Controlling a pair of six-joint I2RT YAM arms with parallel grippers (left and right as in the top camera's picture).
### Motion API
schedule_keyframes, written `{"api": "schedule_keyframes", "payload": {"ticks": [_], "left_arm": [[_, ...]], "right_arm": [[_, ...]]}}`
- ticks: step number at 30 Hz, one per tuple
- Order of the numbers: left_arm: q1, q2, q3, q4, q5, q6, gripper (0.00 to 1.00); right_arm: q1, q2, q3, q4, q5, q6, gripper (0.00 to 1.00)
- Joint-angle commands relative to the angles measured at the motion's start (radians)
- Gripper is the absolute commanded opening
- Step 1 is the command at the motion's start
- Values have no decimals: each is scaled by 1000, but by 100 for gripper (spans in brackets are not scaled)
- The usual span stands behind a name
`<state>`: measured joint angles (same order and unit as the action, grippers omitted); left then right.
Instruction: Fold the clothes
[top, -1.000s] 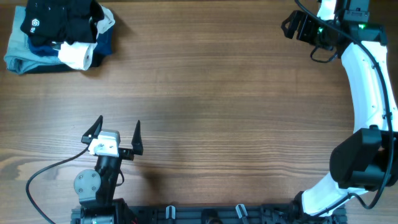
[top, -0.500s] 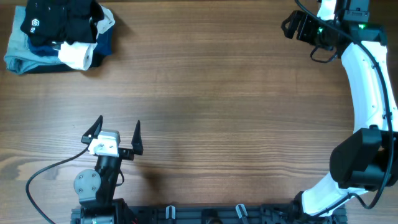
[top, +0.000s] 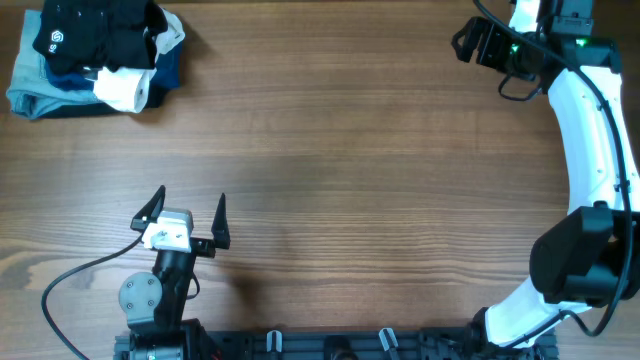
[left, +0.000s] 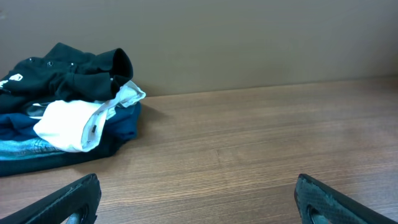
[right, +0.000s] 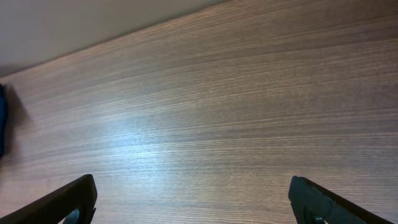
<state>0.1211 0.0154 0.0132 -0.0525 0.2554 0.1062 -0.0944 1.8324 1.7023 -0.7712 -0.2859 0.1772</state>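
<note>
The black T-shirt (top: 95, 30) with a small white logo lies crumpled on top of a clothes pile at the table's far left corner. It also shows in the left wrist view (left: 68, 71), far ahead on the left. My left gripper (top: 190, 215) is open and empty near the front left, well short of the pile; its fingertips frame bare wood (left: 199, 202). My right gripper (top: 467, 42) is at the far right, open and empty over bare wood (right: 196, 202).
The pile also holds a white garment (top: 125, 88) (left: 68, 121) on navy (left: 127, 118) and light-blue (top: 30, 95) folded garments. The wooden table (top: 340, 180) spreads between the arms. A wall stands behind the pile. A dark blue sliver (right: 2, 124) shows at the right wrist view's left edge.
</note>
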Motion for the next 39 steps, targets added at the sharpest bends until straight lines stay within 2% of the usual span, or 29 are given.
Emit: {"api": "schedule_keyframes", "payload": {"ticks": [1, 5, 10, 12, 18, 23, 26, 29, 31, 36, 39], "left_arm": [[8, -9, -7, 0, -6, -10, 100], [8, -9, -7, 0, -6, -10, 100], [8, -9, -7, 0, -6, -10, 100], [8, -9, -7, 0, -6, -10, 100], [8, -9, -7, 0, -6, -10, 100], [8, -9, -7, 0, -6, -10, 100], [8, -9, -7, 0, -6, -10, 100], [8, -9, -7, 0, -6, -10, 100], [8, -9, -7, 0, -6, -10, 100], [8, -9, -7, 0, -6, -10, 100], [8, -9, -7, 0, -6, -10, 100]], "right_arm": [[44, -122, -8, -1, 20, -21, 100], [114, -209, -8, -19, 152, 4, 100], [222, -258, -8, -188, 537, 221, 100], [244, -257, -8, -260, 622, 276, 100], [246, -256, -8, -364, 616, 298, 100], [246, -295, -9, -479, 523, 294, 100], [252, -350, -15, -451, 436, 225, 100], [266, -463, -85, -252, 271, -20, 100], [266, -569, -207, -41, 194, -101, 100], [265, -797, -573, 402, 139, -111, 100], [265, -944, -864, 712, 52, -186, 100]]}}
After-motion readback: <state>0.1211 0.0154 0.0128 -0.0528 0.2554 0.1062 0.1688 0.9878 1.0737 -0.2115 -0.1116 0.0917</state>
